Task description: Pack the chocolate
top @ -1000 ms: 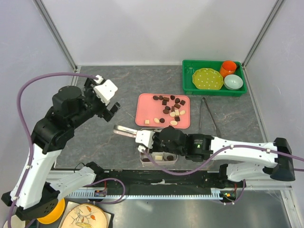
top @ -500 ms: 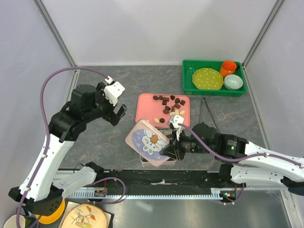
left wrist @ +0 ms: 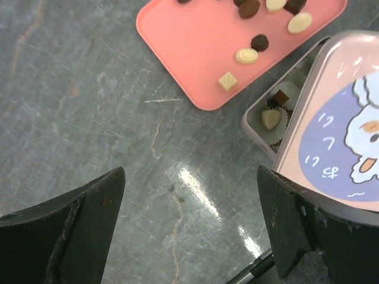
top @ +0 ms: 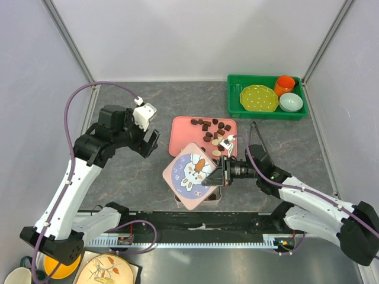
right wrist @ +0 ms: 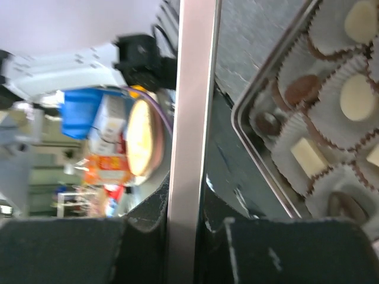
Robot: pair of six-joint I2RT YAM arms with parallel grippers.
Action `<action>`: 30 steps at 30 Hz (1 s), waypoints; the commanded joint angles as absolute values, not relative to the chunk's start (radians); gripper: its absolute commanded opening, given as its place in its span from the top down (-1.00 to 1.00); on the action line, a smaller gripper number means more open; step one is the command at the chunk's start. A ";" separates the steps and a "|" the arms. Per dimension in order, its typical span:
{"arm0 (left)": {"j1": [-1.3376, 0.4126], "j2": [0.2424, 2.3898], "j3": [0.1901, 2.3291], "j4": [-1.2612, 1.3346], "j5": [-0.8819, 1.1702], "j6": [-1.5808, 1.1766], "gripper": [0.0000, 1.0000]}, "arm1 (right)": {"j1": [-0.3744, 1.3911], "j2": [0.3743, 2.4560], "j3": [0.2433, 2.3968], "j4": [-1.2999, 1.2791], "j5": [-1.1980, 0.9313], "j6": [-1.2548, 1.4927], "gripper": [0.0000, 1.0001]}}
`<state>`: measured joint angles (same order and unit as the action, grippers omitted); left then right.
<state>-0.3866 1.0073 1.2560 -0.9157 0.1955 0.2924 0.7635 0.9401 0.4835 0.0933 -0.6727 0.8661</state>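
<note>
Many small chocolate pieces (top: 212, 125) — brown, cream — on one smooth pink tray (top: 183, 136), others in crinkled cups (right wrist: 320, 121) inside one metal tin (left wrist: 251, 127). Right gripper (top: 213, 177) pinches one rabbit-print lid (top: 190, 174) by its edge; left gripper (top: 149, 142) spread wide, empty.

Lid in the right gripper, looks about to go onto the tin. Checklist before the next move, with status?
1. Grip: right gripper is shut on the edge of the lid: ok.
2. Lid lined up with the tin: it sits cornerwise and tilted over it: not ok.
3. All chocolate packed: many pieces lie on the pink tray: not ok.
4. Tin fully filled: the lid hides most of it: cannot tell.
5. Left gripper out of the way: open, off to the left, apart from lid and tin: ok.
</note>
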 commanded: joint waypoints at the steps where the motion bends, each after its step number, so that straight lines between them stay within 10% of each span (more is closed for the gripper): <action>1: -0.371 1.005 1.212 -0.859 0.245 0.275 -0.98 | 0.707 0.986 0.428 0.462 -0.834 1.046 1.00; 19: -0.354 0.997 1.029 -0.790 0.304 0.327 -0.97 | 0.661 1.134 0.489 0.155 -0.770 0.816 1.00; 30: -0.354 0.983 0.890 -0.750 0.371 0.423 -0.97 | 0.643 1.230 0.529 0.054 -0.733 0.749 0.42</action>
<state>-0.3595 1.0069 0.9199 -0.8013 0.3218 0.3489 0.6552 1.2034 0.4805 0.1013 -0.7666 0.8078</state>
